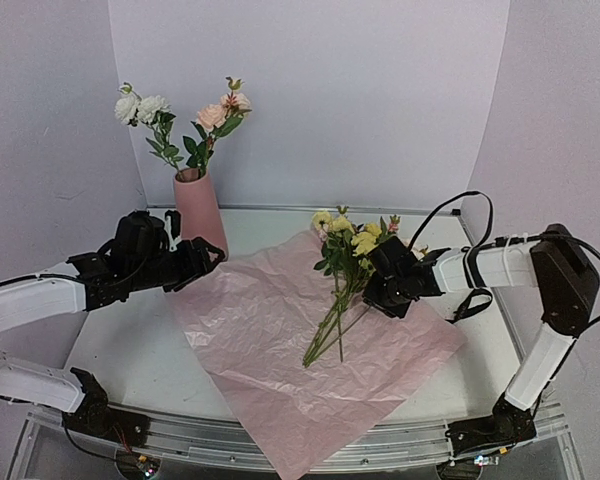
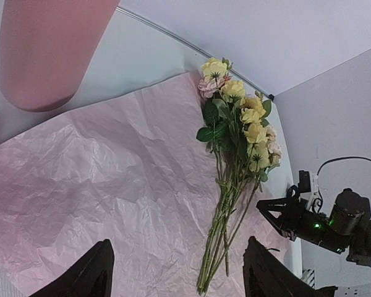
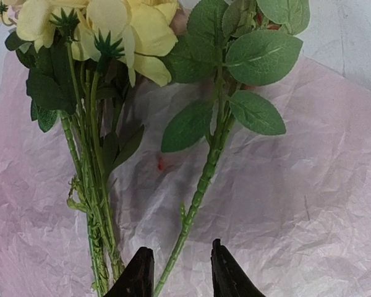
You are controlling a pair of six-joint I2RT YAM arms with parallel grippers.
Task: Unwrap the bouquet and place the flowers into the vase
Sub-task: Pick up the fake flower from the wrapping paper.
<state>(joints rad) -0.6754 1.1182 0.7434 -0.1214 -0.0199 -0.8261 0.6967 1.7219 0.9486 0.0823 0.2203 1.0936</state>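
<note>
- Top view: loose bunch of yellow, cream and pink rose-like flowers (image 1: 345, 245) lies on the crinkled pink paper sheet (image 1: 260, 330), right of centre. It is well apart from the tall matte pink vase (image 1: 200, 205) at far left.
- Left wrist view: left gripper (image 2: 178, 247) is wide and empty, over the paper.
- Right wrist view: right gripper (image 3: 182, 257) is narrow, straddling 1 thin green stem (image 3: 204, 179), not pinching.
- Handling, judged: light, springy and slippery, and the blooms crush. Grip the bare stem below the leaves.

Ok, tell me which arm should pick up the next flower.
Right, I'd say. The right claw hangs over the flowers on the paper, open, with one stem between its fingers. The left claw is open beside the vase, apart from them.
</note>
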